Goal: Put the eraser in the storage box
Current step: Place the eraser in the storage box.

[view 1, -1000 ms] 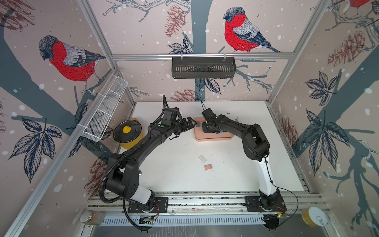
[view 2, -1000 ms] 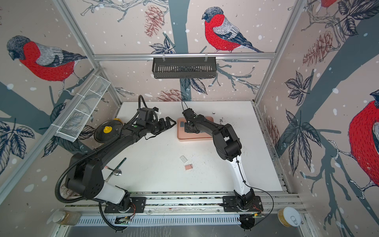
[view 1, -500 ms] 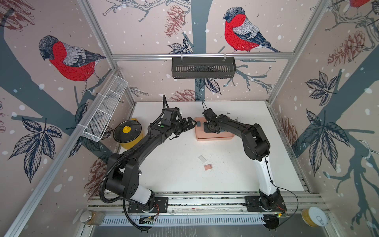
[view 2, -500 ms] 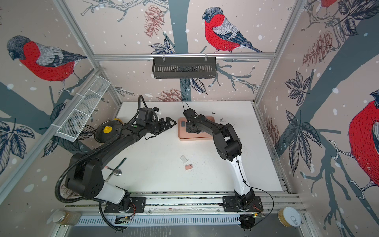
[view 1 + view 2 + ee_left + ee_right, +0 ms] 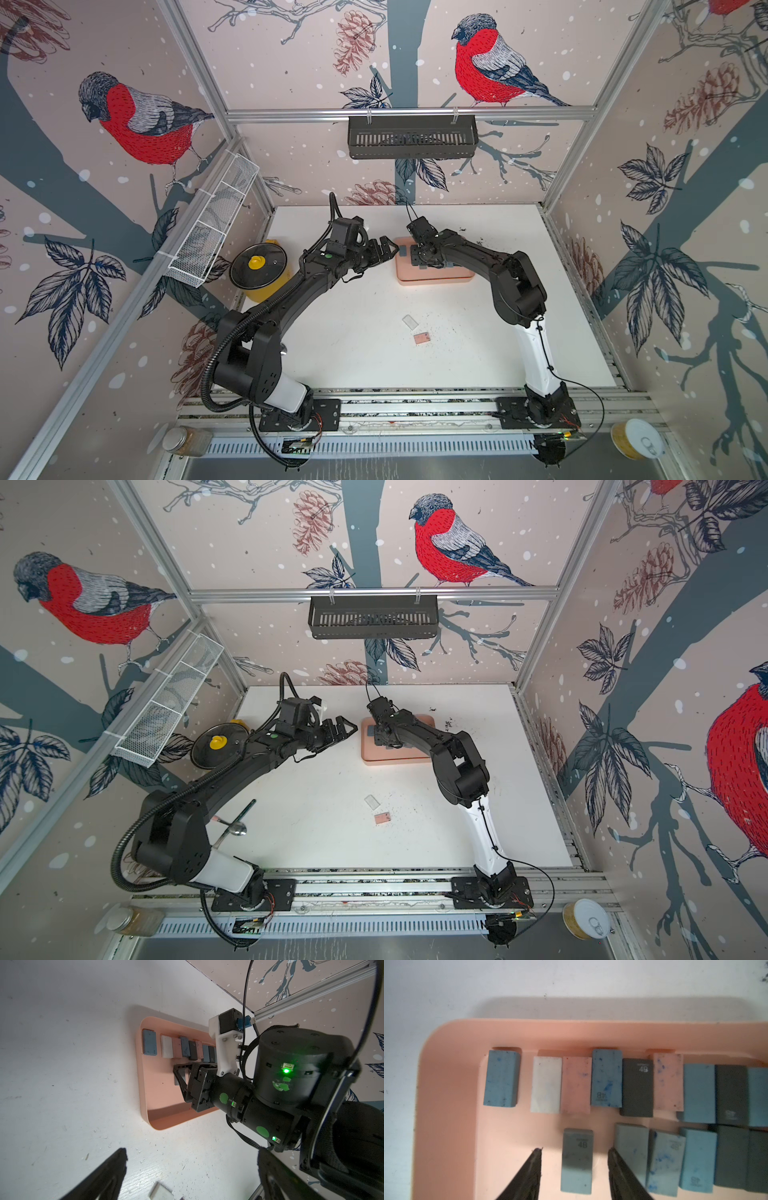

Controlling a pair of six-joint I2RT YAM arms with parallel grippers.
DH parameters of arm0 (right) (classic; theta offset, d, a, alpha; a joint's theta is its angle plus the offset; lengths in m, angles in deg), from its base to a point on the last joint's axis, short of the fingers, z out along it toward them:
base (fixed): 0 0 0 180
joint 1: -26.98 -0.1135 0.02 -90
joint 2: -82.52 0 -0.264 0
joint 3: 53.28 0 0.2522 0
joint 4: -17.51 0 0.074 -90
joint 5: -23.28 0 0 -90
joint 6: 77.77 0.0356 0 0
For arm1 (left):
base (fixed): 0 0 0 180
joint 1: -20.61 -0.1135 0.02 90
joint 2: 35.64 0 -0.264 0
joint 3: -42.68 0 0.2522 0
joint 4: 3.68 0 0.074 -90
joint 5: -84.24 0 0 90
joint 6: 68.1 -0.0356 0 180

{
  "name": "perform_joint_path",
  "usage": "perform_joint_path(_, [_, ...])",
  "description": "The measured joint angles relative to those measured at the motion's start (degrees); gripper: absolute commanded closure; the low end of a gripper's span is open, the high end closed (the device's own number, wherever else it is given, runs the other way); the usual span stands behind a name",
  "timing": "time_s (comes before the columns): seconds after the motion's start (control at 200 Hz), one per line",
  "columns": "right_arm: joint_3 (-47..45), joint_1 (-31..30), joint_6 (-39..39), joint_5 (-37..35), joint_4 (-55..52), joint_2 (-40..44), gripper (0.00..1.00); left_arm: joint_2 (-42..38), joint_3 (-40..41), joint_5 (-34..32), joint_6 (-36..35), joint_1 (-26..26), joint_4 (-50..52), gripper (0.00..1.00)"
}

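1. Right gripper hangs low inside the storage box, jaws spread and empty, I judge to close on the grey eraser.
2. Left gripper idles, spread wide, just left of the box, leaving room.
3. Grey eraser lies flat on the box floor, at the left end of the nearer row, between the right jaws, untouched.

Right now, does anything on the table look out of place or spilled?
Yes. A whitish eraser and a pink eraser lie loose on the table, outside the storage box; dark crumbs lie beside the box.
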Motion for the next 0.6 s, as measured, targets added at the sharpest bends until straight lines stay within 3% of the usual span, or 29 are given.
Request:
perform_joint_path(0.375, [0.09, -0.90, -1.53, -6.47, -2.05, 0.35, 0.05, -0.79, 0.00, -0.17, -0.04, -0.20, -0.09, 0.03])
perform_joint_path(0.465, [0.42, -1.31, -1.64, -8.11, -2.62, -0.20, 0.00, -0.87, 0.00, -0.17, -0.04, -0.22, -0.09, 0.03])
perform_joint_path(0.6, [0.98, -1.88, -1.97, -10.38, -3.50, -1.62, 0.01, -0.90, 0.00, -0.15, -0.04, -0.28, -0.09, 0.03])
